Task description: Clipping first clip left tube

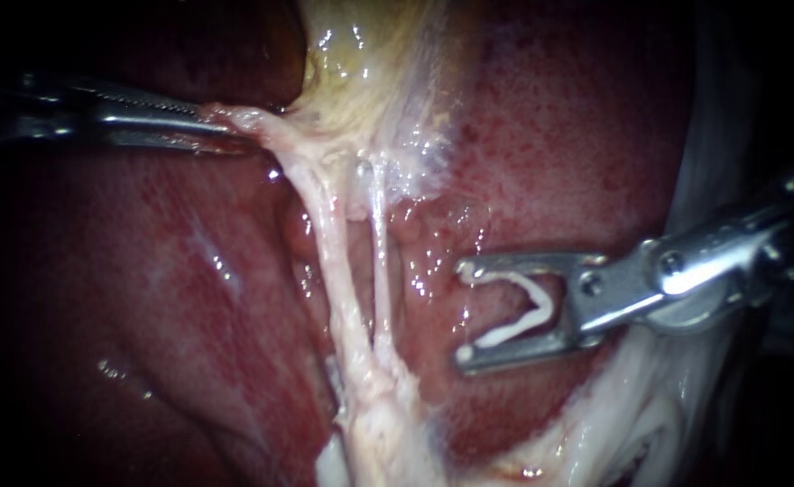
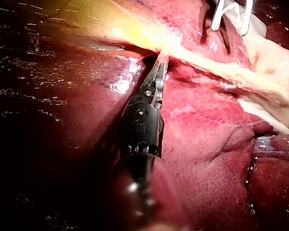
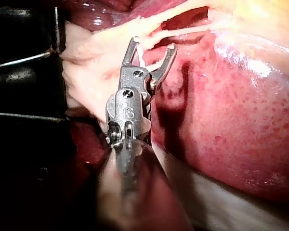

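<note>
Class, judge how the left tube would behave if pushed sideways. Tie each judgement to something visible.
Probably floppy: the left tube looks straight only because the left instrument pulls it taut. Likely slippery: it glistens wet. Possibly fragile, being thin.

The left instrument (image 2: pixel 161 62) has its 2 jaws closed on a pale band of tissue (image 2: pixel 207 62) that runs across just ahead of them. Glossy red liver (image 2: pixel 202 144) lies under the shaft and on both sides of it. Well ahead, beyond the band, the right instrument (image 2: pixel 230 29) carries what looks like a white clip (image 2: pixel 233 12) between its spread jaws.
</note>
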Action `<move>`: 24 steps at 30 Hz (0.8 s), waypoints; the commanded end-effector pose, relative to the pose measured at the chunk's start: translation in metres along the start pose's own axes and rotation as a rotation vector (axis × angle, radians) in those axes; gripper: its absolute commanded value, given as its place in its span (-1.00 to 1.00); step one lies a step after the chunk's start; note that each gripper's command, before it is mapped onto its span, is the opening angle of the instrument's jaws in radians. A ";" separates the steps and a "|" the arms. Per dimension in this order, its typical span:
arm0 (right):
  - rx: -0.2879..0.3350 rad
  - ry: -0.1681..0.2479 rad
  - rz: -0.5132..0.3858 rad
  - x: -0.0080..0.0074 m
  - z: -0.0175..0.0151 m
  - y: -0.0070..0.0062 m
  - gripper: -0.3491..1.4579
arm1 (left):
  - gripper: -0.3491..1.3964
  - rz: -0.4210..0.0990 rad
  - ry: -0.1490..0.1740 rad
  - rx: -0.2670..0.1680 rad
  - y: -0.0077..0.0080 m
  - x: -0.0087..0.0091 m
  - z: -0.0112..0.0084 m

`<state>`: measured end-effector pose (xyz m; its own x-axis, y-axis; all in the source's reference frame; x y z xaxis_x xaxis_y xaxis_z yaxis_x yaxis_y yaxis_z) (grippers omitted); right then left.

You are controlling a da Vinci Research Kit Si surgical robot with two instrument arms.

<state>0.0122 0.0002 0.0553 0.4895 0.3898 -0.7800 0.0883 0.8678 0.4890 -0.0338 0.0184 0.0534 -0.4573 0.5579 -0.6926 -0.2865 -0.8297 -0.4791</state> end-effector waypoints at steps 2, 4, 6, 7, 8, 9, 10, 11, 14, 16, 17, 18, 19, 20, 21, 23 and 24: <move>0.015 0.031 0.029 -0.0002 0.0018 0.0000 -0.06 | -1.00 0.000 0.000 0.001 0.0000 0.0000 0.0000; 0.031 0.066 0.065 -0.0003 0.0031 0.0000 -0.06 | -1.00 0.000 0.000 0.001 0.0000 0.0000 0.0000; 0.045 0.089 0.089 -0.0004 0.0039 0.0001 -0.06 | -1.00 0.000 0.000 0.001 0.0000 0.0000 0.0000; 0.053 0.100 0.101 -0.0004 0.0042 0.0002 -0.06 | -1.00 0.000 0.000 0.001 0.0000 0.0000 0.0000; 0.058 0.106 0.115 -0.0004 0.0044 0.0003 -0.06 | -1.00 0.000 0.000 0.001 0.0000 0.0000 0.0000; 0.062 0.111 0.124 -0.0005 0.0046 0.0004 -0.06 | -1.00 0.000 0.000 0.001 0.0000 0.0000 0.0000; 0.065 0.117 0.128 -0.0005 0.0048 0.0004 -0.06 | -1.00 0.000 0.000 0.001 0.0000 0.0000 0.0000; 0.068 0.119 0.132 -0.0007 0.0050 0.0006 -0.06 | -1.00 0.000 0.000 0.001 0.0000 0.0000 0.0000; 0.076 0.124 0.153 -0.0011 0.0054 0.0010 -0.06 | -1.00 0.000 0.000 0.001 0.0000 0.0000 0.0001; 0.079 0.123 0.162 -0.0016 0.0058 0.0013 -0.06 | -1.00 0.001 0.000 0.002 0.0000 -0.0001 0.0001; 0.082 0.122 0.165 -0.0020 0.0060 0.0014 -0.06 | -1.00 0.001 0.000 0.002 0.0000 -0.0001 0.0002; 0.088 0.120 0.169 -0.0023 0.0062 0.0015 -0.06 | -1.00 0.001 0.000 0.002 0.0000 -0.0001 0.0002; 0.088 0.120 0.173 -0.0027 0.0063 0.0016 -0.06 | -1.00 0.001 0.000 0.002 0.0000 -0.0002 0.0002; 0.094 0.118 0.176 -0.0031 0.0066 0.0018 -0.06 | -1.00 0.001 0.000 0.002 -0.0001 -0.0002 0.0002; 0.100 0.117 0.179 -0.0034 0.0068 0.0018 -0.06 | -1.00 0.001 0.000 0.002 -0.0001 -0.0002 0.0002; 0.114 0.117 0.181 -0.0039 0.0071 0.0020 -0.06 | -1.00 0.002 0.000 0.002 -0.0002 -0.0002 0.0002; 0.126 0.114 0.185 -0.0042 0.0074 0.0020 -0.07 | -1.00 0.002 0.000 0.001 -0.0002 -0.0003 0.0002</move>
<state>0.0168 -0.0020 0.0627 0.4061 0.5761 -0.7094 0.1251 0.7339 0.6676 -0.0338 0.0184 0.0538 -0.4578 0.5565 -0.6934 -0.2879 -0.8306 -0.4766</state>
